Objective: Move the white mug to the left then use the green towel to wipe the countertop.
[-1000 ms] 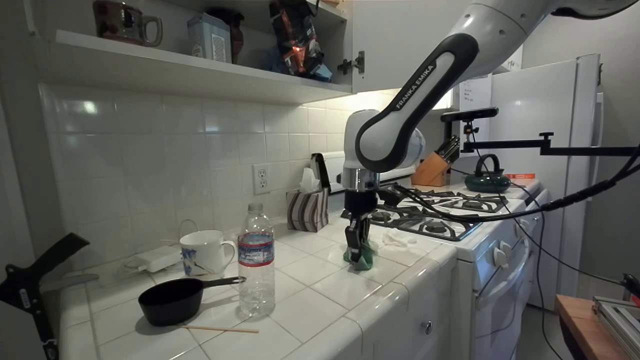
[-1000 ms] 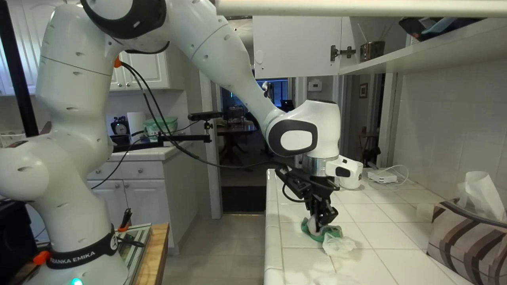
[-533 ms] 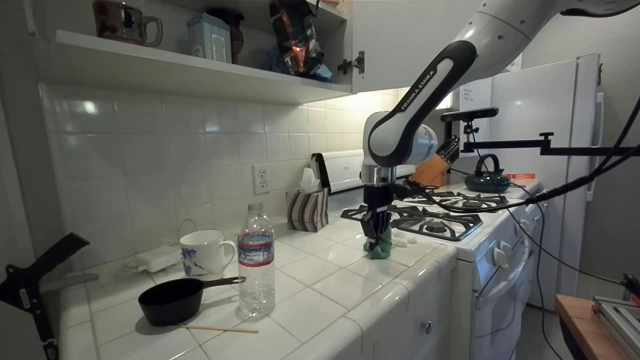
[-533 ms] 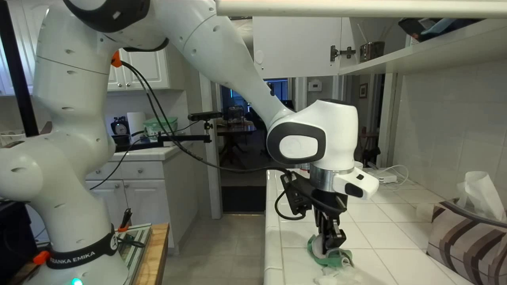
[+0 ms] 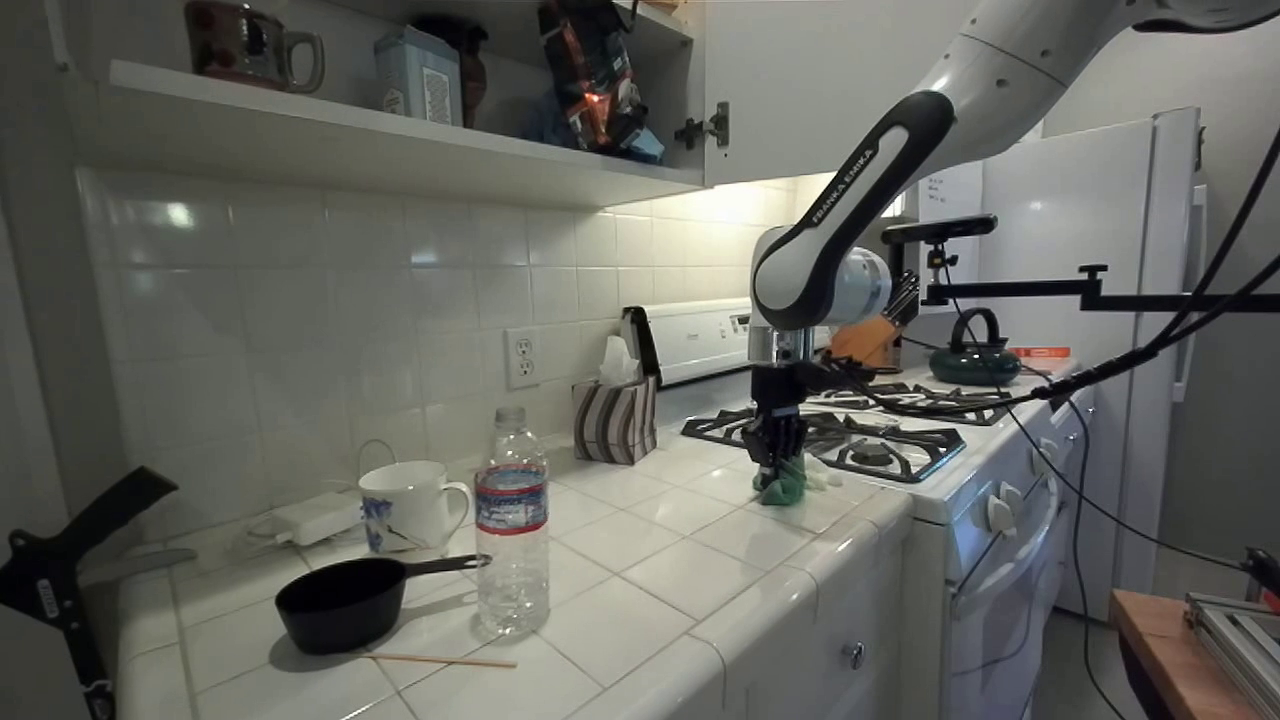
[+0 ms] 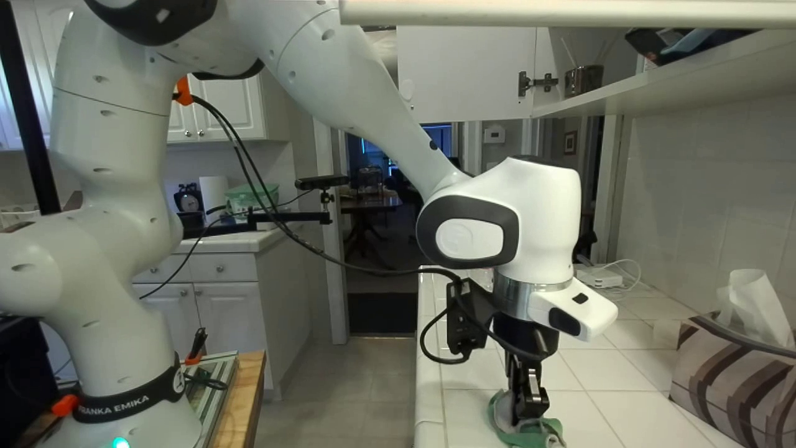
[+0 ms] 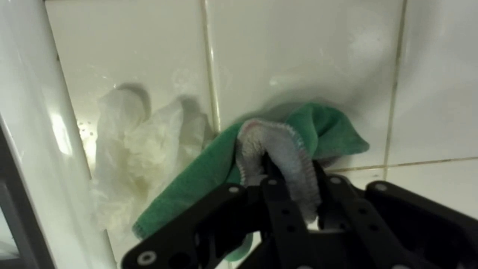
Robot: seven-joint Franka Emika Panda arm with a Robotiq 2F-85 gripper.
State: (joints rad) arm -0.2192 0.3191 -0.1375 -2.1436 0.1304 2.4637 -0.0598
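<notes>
Folded in my gripper (image 7: 293, 168), the green towel (image 7: 201, 175) shows its greyish underside between the fingers and spreads out on both sides over the tiles. In an exterior view the gripper (image 5: 772, 468) points straight down with the towel (image 5: 785, 486) pressed against the white tiled countertop (image 5: 620, 600), close to the stove. An exterior view also shows the towel (image 6: 528, 434) bunched around the fingertips. The white mug (image 5: 405, 505) stands upright at the far end of the countertop, well away from the gripper, its handle towards the bottle.
A crumpled white piece (image 7: 138, 160) lies beside the towel, near the stove's edge. Past it are black grates (image 5: 850, 440). A water bottle (image 5: 513, 580), black pan (image 5: 345, 605) and thin stick (image 5: 440, 660) are near the mug. A striped tissue box (image 5: 615, 420) stands by the wall.
My gripper has slid along the countertop towards the stove with the towel in its jaws. The crumpled white piece has shifted the same way. The mug has not moved.
</notes>
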